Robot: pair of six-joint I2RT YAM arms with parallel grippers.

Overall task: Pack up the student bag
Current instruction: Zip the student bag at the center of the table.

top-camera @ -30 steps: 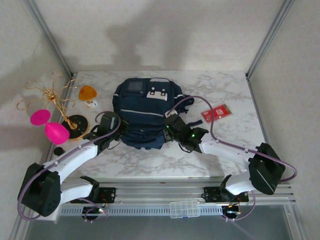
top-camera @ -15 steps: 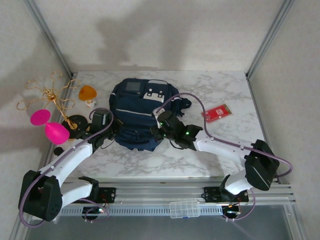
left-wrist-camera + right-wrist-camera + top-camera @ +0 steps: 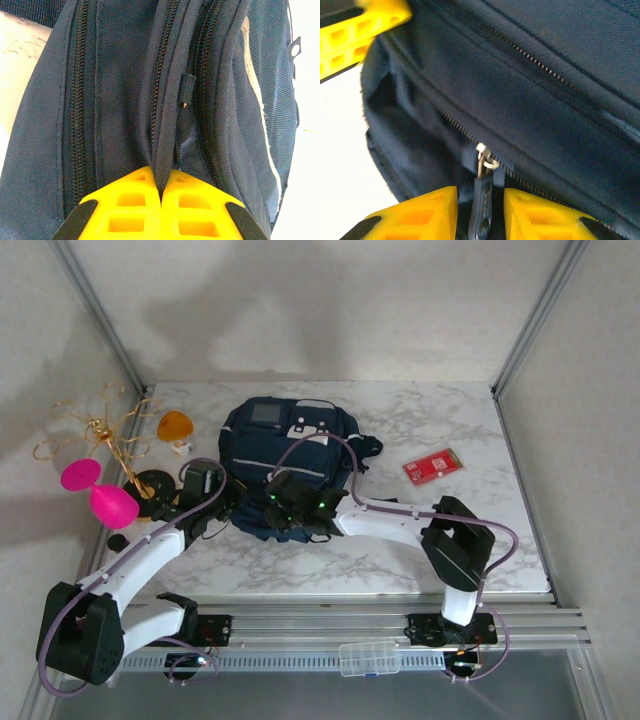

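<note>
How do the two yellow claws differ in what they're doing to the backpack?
The left gripper is shut, pinching a fold of the student bag; the right gripper has its jaws apart. The left holds fabric beside a zipper; the right straddles a zipper pull without squeezing it. Both are yellow and at the bag.

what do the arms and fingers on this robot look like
The left arm and right arm both have white links, bulky black joints and a lilac cable looping alongside. Small green lights glow at the right wrist. The fingers are bright yellow blocks with square cut-outs and black outer edges.
</note>
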